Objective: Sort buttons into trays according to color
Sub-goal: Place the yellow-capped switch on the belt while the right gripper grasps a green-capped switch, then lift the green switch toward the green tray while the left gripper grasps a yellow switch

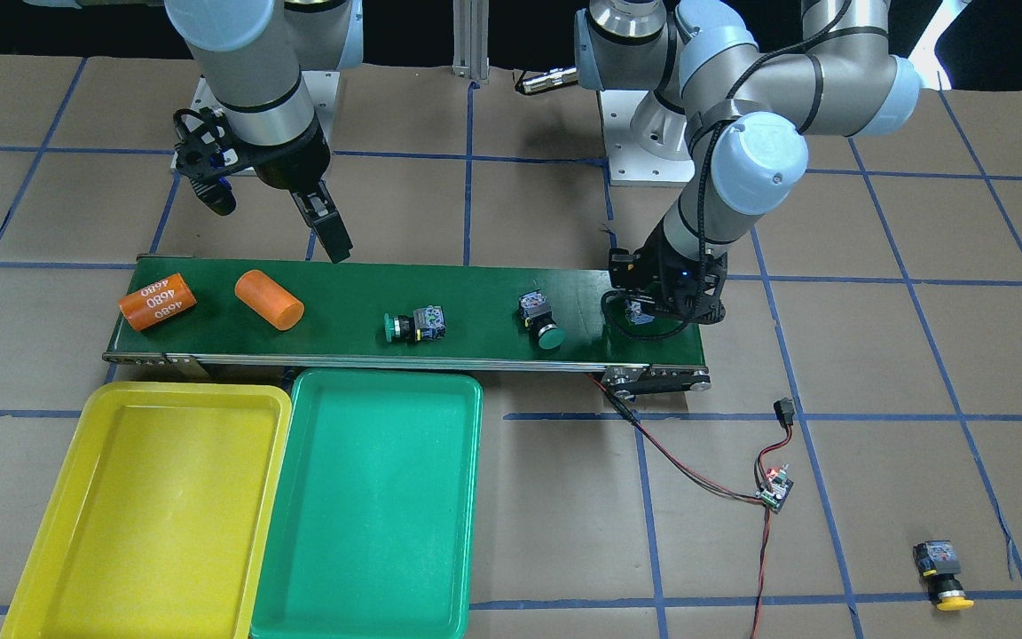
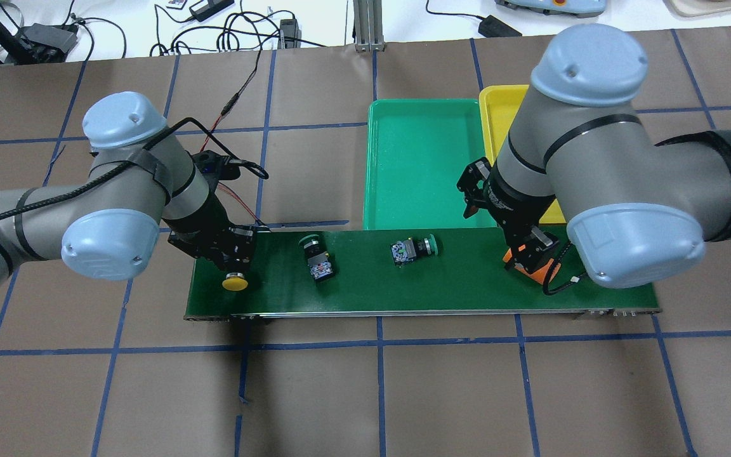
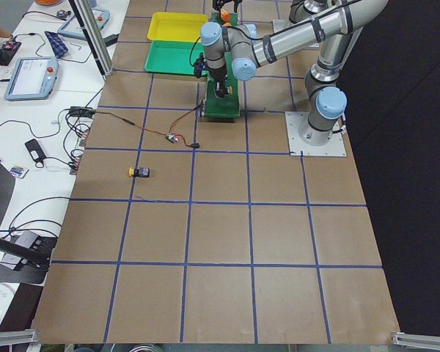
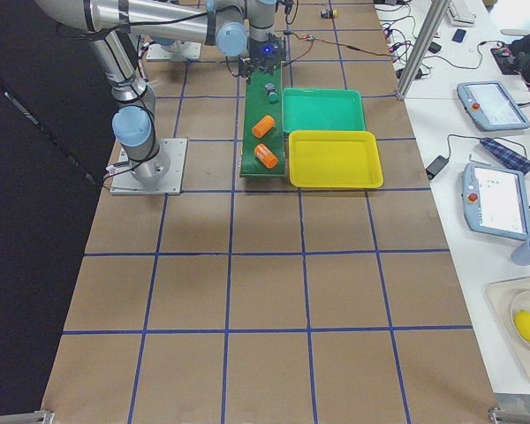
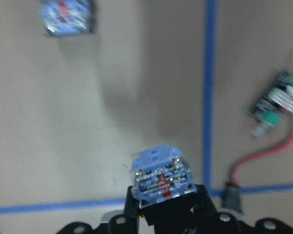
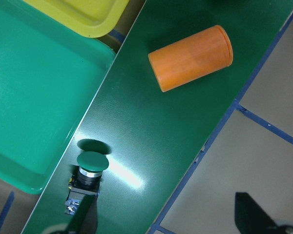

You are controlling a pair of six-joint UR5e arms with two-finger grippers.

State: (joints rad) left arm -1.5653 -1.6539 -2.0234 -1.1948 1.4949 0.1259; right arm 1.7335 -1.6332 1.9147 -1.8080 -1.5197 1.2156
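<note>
My left gripper (image 2: 229, 251) is shut on a yellow button (image 2: 235, 282) at the left end of the conveyor belt (image 2: 467, 285). The left wrist view shows the button's switch body (image 5: 161, 178) between the fingers. Two green buttons (image 1: 413, 326) (image 1: 539, 319) lie on the belt's middle. A second yellow button (image 1: 946, 577) lies on the table far from the belt. My right gripper (image 6: 168, 222) is open and empty above the belt's right part, near an orange cylinder (image 6: 190, 57). The yellow tray (image 1: 156, 515) and the green tray (image 1: 369, 506) lie side by side beyond the belt.
Two orange cylinders (image 1: 156, 302) (image 1: 269, 299) lie on the belt's right end, one marked 4680. A small controller board (image 1: 775, 488) with red and black wires lies on the table near the belt's left end. Blue tape lines grid the brown table.
</note>
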